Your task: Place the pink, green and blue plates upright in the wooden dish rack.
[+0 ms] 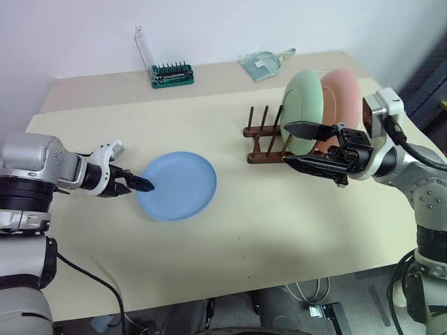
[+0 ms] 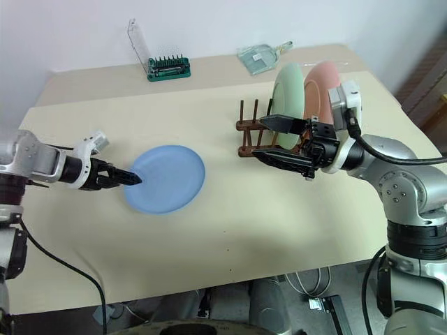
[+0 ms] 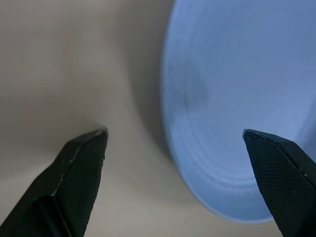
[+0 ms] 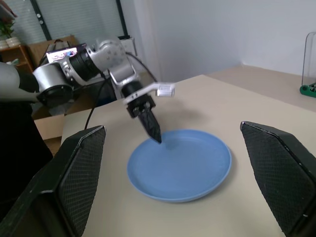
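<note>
The blue plate [image 1: 177,185] lies flat on the table, left of centre. My left gripper [image 1: 140,183] is at its left rim, tilted downward and open; in the left wrist view the fingers [image 3: 84,163] straddle the plate's rim [image 3: 197,168]. The green plate [image 1: 302,105] and the pink plate [image 1: 340,98] stand upright in the wooden dish rack [image 1: 262,143], green to the left of pink. My right gripper [image 1: 304,144] hovers level in front of the rack, pointing left, open and holding nothing. In the right wrist view the blue plate [image 4: 187,165] lies ahead with the left gripper [image 4: 150,123] above its rim.
A green bit holder [image 1: 172,75] with a raised clear lid and a clear plastic packet [image 1: 262,64] sit along the table's back edge. Bare pegs [image 1: 264,118] stand at the rack's left end. The tan table [image 1: 279,223] is bare between plate and rack.
</note>
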`<control>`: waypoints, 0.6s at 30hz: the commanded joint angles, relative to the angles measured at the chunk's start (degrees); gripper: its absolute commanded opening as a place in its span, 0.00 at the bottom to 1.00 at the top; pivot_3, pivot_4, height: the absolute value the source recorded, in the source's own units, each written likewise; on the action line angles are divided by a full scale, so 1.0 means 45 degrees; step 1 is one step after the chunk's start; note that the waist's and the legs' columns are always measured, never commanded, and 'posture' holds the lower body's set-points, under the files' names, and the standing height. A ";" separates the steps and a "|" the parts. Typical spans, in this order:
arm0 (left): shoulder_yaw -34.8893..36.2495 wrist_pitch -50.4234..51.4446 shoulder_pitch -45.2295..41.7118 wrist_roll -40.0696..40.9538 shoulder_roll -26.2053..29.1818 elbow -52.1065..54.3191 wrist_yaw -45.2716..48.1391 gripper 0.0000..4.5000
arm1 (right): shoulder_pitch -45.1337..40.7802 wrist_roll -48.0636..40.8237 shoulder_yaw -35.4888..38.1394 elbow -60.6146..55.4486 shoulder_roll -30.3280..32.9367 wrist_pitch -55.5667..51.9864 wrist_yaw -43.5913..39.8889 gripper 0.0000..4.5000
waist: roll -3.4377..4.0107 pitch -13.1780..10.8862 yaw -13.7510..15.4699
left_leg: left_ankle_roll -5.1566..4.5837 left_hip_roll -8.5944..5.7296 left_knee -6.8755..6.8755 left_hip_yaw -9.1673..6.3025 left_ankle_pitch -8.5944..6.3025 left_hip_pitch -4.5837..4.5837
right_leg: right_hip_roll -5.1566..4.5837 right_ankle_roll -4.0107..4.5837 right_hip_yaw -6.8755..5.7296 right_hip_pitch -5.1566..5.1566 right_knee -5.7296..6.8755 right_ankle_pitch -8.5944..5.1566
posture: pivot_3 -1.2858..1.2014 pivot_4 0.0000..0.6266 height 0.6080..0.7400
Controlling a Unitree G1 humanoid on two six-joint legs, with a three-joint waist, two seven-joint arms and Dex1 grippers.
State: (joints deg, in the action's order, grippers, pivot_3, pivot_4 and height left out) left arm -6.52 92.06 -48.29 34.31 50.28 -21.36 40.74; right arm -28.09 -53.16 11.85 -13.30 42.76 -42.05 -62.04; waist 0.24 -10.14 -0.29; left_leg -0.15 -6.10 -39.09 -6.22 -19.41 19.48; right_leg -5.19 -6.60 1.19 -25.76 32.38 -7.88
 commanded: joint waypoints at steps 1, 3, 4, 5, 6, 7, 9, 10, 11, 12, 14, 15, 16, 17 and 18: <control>-0.0359 0.0098 -0.0326 -0.0049 -0.1028 -0.0725 -0.0073 0.81 | 0.0101 -0.0439 0.0623 -0.0697 0.0061 0.0054 0.0269 1.00 | 0.0009 0.0006 0.0121 | -0.0001 -0.0008 -0.0001 0.0000 0.0000 -0.0009 | -0.0007 -0.0001 -0.0001 0.0012 0.0001 0.0000 | 0.52 0.24 1.00; -0.0421 0.0093 -0.0436 -0.0179 -0.1296 -0.0848 -0.0070 0.61 | 0.0213 -0.0555 0.0773 -0.0865 0.0121 0.0005 0.0433 1.00 | 0.0010 0.0008 0.0216 | -0.0002 -0.0012 -0.0008 0.0003 0.0000 -0.0014 | -0.0012 -0.0003 -0.0001 0.0018 0.0002 0.0001 | 0.52 0.24 1.00; -0.0406 0.0090 -0.0479 -0.0262 -0.1379 -0.0916 -0.0080 0.49 | 0.0264 -0.0607 0.0819 -0.0936 0.0143 -0.0007 0.0499 1.00 | 0.0010 0.0008 0.0233 | -0.0001 -0.0012 -0.0008 0.0003 0.0000 -0.0016 | -0.0012 -0.0002 -0.0002 0.0019 0.0003 0.0001 | 0.52 0.24 1.00; -0.0389 0.0089 -0.0502 -0.0330 -0.1415 -0.0960 -0.0074 0.38 | 0.0292 -0.0647 0.0837 -0.0988 0.0156 -0.0017 0.0553 1.00 | 0.0011 0.0009 0.0241 | -0.0001 -0.0012 -0.0008 0.0000 0.0000 -0.0016 | -0.0012 -0.0002 -0.0002 0.0019 0.0004 0.0001 | 0.52 0.24 1.00; -0.0108 0.0092 -0.0649 -0.0422 -0.1578 -0.1242 -0.0209 0.29 | 0.0323 -0.0658 0.0855 -0.1024 0.0164 -0.0023 0.0621 1.00 | 0.0010 0.0009 0.0246 | -0.0001 -0.0012 -0.0008 -0.0001 0.0000 -0.0015 | -0.0012 -0.0002 -0.0004 0.0020 0.0004 0.0001 | 0.52 0.24 1.00; 0.0095 0.0095 -0.0758 -0.0477 -0.1693 -0.1448 -0.0302 0.18 | 0.0342 -0.0664 0.0865 -0.1045 0.0168 -0.0028 0.0672 1.00 | 0.0009 0.0009 0.0246 | -0.0001 -0.0012 -0.0008 -0.0002 0.0000 -0.0015 | -0.0012 -0.0002 -0.0005 0.0020 0.0004 0.0001 | 0.52 0.24 1.00; 0.0345 0.0098 -0.0998 -0.0442 -0.1755 -0.1719 -0.0377 0.01 | 0.0375 -0.0658 0.0859 -0.1091 0.0142 -0.0029 0.0760 1.00 | 0.0002 0.0010 0.0249 | -0.0001 -0.0013 -0.0011 -0.0003 0.0001 -0.0014 | -0.0012 -0.0002 -0.0007 0.0021 0.0006 0.0001 | 0.52 0.24 1.00; 0.0295 0.0098 -0.0989 -0.0375 -0.1641 -0.1563 -0.0240 0.01 | 0.0352 -0.0660 0.0830 -0.1094 0.0116 -0.0023 0.0797 1.00 | 0.0001 0.0010 0.0233 | 0.0000 -0.0013 -0.0012 -0.0009 0.0001 -0.0012 | -0.0012 -0.0002 -0.0013 0.0021 0.0004 0.0001 | 0.52 0.24 1.00; 0.0250 0.0098 -0.0973 -0.0313 -0.1561 -0.1436 -0.0151 0.01 | 0.0347 -0.0676 0.0827 -0.1099 0.0112 -0.0020 0.0815 1.00 | -0.0002 0.0008 0.0209 | 0.0000 -0.0012 -0.0012 -0.0007 0.0001 -0.0011 | -0.0014 -0.0002 -0.0013 0.0021 0.0003 0.0001 | 0.52 0.24 1.00; 0.0441 0.0098 -0.1047 -0.0336 -0.1551 -0.1546 -0.0193 0.01 | 0.0327 -0.0672 0.0807 -0.1084 0.0116 -0.0009 0.0814 1.00 | -0.0005 0.0007 0.0187 | 0.0001 -0.0011 -0.0011 -0.0006 0.0002 -0.0009 | -0.0013 -0.0002 -0.0013 0.0016 0.0004 0.0001 | 0.52 0.24 1.00; 0.1539 -0.0537 -0.1798 -0.0410 -0.1462 -0.2429 -0.0107 0.01 | 0.0156 -0.0485 0.0638 -0.0997 0.0121 0.0139 0.0725 1.00 | -0.0010 0.0004 0.0155 | 0.0004 -0.0007 -0.0010 -0.0005 0.0003 -0.0005 | -0.0009 -0.0002 -0.0012 0.0004 0.0005 0.0001 | 0.52 0.24 1.00; 0.1889 -0.1158 -0.2169 -0.0557 -0.1385 -0.2916 -0.0106 0.01 | 0.0086 -0.0377 0.0539 -0.0989 0.0137 0.0219 0.0648 1.00 | -0.0026 -0.0006 0.0156 | 0.0007 -0.0006 -0.0009 -0.0004 0.0005 0.0002 | -0.0008 -0.0001 -0.0012 -0.0005 0.0008 0.0001 | 0.52 0.24 1.00; 0.2447 -0.1874 -0.2656 -0.0659 -0.1390 -0.3646 -0.0296 0.01 | 0.0046 -0.0129 0.0349 -0.1043 0.0197 0.0325 0.0587 1.00 | -0.0036 -0.0012 0.0157 | 0.0017 -0.0004 -0.0009 -0.0005 0.0010 0.0009 | -0.0005 0.0000 -0.0014 -0.0015 0.0010 0.0001 | 0.52 0.24 1.00; 0.3047 -0.2500 -0.3180 -0.0692 -0.1434 -0.4358 -0.0541 0.01 | 0.0014 0.0249 0.0073 -0.1132 0.0270 0.0494 0.0546 1.00 | -0.0041 -0.0014 0.0167 | 0.0021 -0.0001 -0.0009 -0.0005 0.0013 0.0010 | -0.0002 0.0001 -0.0016 -0.0018 0.0010 0.0002 | 0.52 0.24 1.00; 0.3349 -0.2968 -0.3561 -0.0704 -0.1477 -0.4707 -0.0513 0.01 | -0.0061 0.0606 -0.0187 -0.1211 0.0262 0.0706 0.0551 1.00 | -0.0044 -0.0016 0.0175 | 0.0022 -0.0001 -0.0009 -0.0005 0.0014 0.0010 | -0.0003 0.0001 -0.0017 -0.0017 0.0013 0.0002 | 0.52 0.24 1.00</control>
State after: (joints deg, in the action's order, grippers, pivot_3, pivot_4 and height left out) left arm 4.13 82.95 -60.92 31.35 42.54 -41.10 38.57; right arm -26.97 -52.20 11.91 -16.20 43.41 -40.73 -59.10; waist 0.04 -10.21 0.49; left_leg -0.05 -6.11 -39.13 -6.24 -19.35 19.53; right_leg -5.21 -6.60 1.12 -25.85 32.44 -7.87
